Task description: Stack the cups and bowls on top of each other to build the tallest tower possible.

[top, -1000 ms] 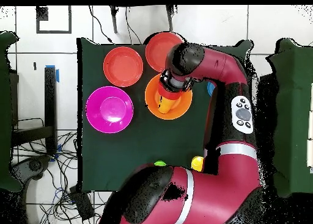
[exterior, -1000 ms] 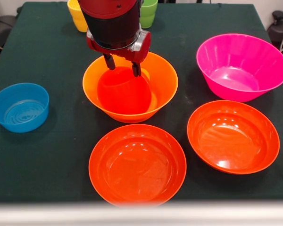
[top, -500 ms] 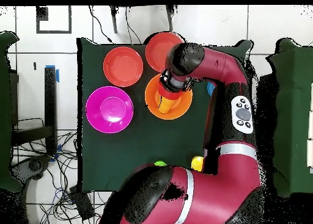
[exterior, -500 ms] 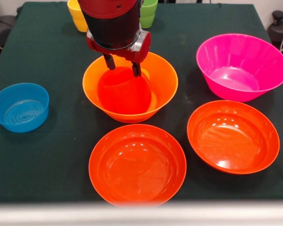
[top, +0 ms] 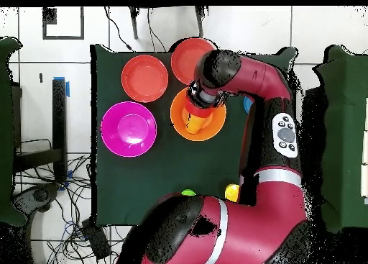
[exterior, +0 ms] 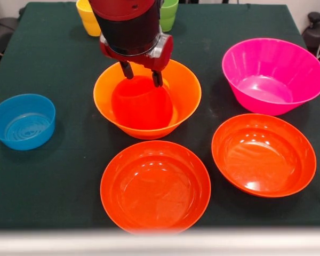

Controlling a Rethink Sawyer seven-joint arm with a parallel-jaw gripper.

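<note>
1. Showing a glossy crimson-red cylindrical arm shell, with black joint sections between the links.
2. Carrying a light grey oval button panel with dark round buttons and a pale grey band lower down.
3. Ending in a red and silver-grey wrist block bearing two short dark fingers.
</note>
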